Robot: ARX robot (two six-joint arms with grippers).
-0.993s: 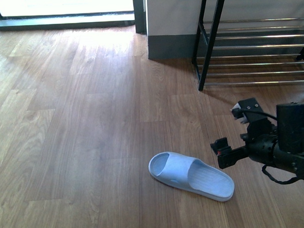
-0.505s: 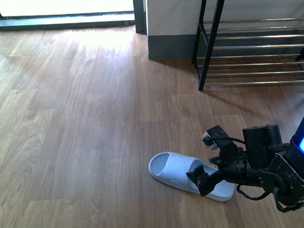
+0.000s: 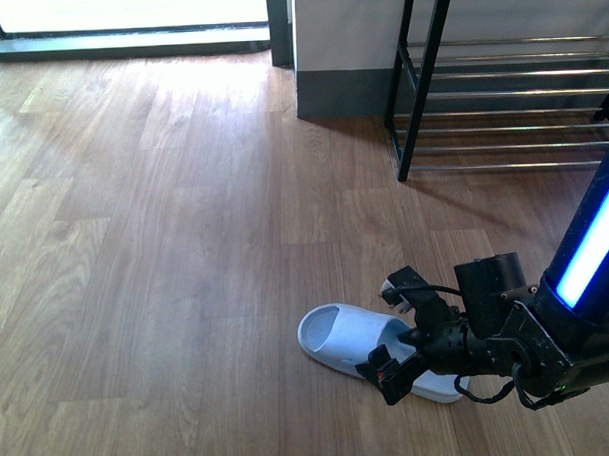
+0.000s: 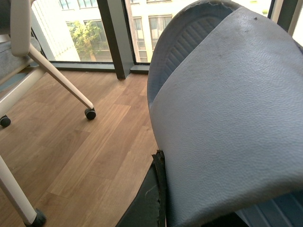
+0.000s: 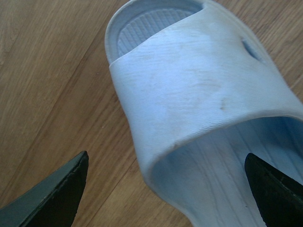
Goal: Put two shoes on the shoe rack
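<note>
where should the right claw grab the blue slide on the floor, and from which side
Probably the strap: it arches up off the footbed, while the rest of the slide lies flat on the wood floor. Come from above at the heel-side opening, one finger under the arch, one outside. The right claw is open astride the slide there.

Matt, scuffed rubber slide (image 3: 335,338), smooth wood-grain floor (image 3: 165,243), shoe rack (image 3: 519,73) of shiny chrome bars, black metal frame

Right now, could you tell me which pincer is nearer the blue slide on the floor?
Right: the right pincer straddles that slide, jaws open; the left arm is outside the front view.
</note>
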